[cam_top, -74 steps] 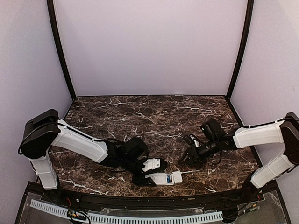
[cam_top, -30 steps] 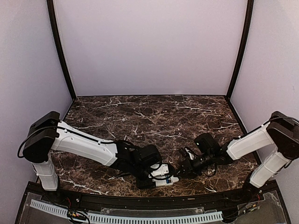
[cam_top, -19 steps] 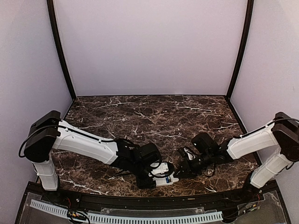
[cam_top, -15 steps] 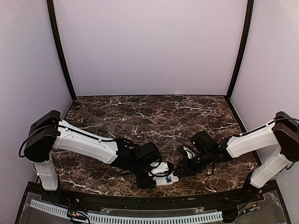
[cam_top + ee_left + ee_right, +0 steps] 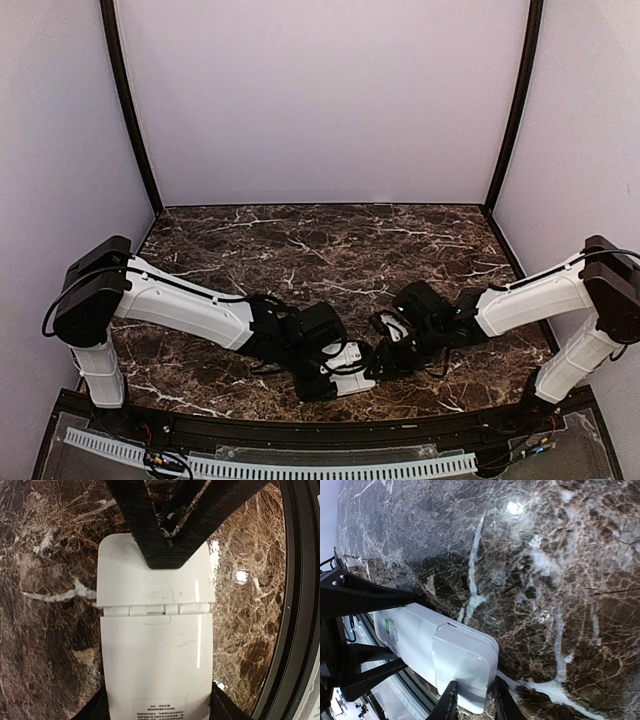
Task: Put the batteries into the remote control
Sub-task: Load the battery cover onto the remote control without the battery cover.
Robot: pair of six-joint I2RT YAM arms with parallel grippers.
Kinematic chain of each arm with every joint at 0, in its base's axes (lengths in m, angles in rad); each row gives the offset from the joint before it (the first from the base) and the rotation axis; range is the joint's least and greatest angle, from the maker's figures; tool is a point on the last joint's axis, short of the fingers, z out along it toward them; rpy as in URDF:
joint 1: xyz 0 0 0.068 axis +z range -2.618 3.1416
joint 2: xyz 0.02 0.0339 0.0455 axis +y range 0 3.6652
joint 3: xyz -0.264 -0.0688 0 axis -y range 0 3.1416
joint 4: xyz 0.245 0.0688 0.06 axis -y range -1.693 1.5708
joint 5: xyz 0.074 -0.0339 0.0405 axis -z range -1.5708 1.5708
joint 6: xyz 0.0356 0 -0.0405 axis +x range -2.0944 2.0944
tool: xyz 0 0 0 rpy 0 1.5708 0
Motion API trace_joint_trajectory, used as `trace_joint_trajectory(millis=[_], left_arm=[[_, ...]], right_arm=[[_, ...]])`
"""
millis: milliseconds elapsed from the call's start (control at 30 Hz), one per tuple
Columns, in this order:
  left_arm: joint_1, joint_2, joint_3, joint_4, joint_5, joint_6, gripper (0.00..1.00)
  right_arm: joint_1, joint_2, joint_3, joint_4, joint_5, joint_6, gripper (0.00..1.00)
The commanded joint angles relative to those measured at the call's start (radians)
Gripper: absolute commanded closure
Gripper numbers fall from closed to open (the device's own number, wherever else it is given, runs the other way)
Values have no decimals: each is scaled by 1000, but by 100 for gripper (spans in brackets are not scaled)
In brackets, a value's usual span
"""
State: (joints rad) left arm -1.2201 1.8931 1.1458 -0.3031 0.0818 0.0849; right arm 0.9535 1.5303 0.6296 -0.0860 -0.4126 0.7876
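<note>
White plastic remote control point(image 5: 155, 650) lies back-side up on the dark marbled table point(image 5: 560, 580), near the front edge, btw the two arms. Left gripper point(image 5: 157, 705) has it: jaws at medium width, one black finger point(image 5: 95, 712) on each long side of the body, touching, at the end w/ the printed label point(image 5: 157, 712). A seam point(image 5: 155, 609) runs across the back, splitting off an end panel point(image 5: 197, 580) at the end far from the left wrist. Right gripper point(image 5: 472, 704) is at that end, jaws narrow. In the right wrist view its tips sit either side of the remote's end edge. In the left wrist view its fingers meet in a V over the panel. Can't tell whether they're pinching or just touching. Top view shows both wrists low & nearly meeting over the remote.
</note>
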Motion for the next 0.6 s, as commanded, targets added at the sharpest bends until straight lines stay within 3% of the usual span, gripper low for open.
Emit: trace_joint_trajectory(millis=[0, 100, 133, 200, 567], left_arm=[[14, 76, -58, -96, -25, -10, 51], [14, 71, -63, -95, -18, -6, 47], [14, 67, -66, -92, -13, -6, 39], [14, 63, -68, -86, -10, -7, 33], [14, 15, -108, -47, -1, -4, 31]], right_arm=[[10, 9, 31, -95, 74, -33, 77], [10, 0, 41, -131, 92, -45, 76], [9, -4, 43, -136, 94, -47, 76], [9, -10, 48, -142, 96, -50, 74], [7, -9, 74, -71, 40, -78, 68]])
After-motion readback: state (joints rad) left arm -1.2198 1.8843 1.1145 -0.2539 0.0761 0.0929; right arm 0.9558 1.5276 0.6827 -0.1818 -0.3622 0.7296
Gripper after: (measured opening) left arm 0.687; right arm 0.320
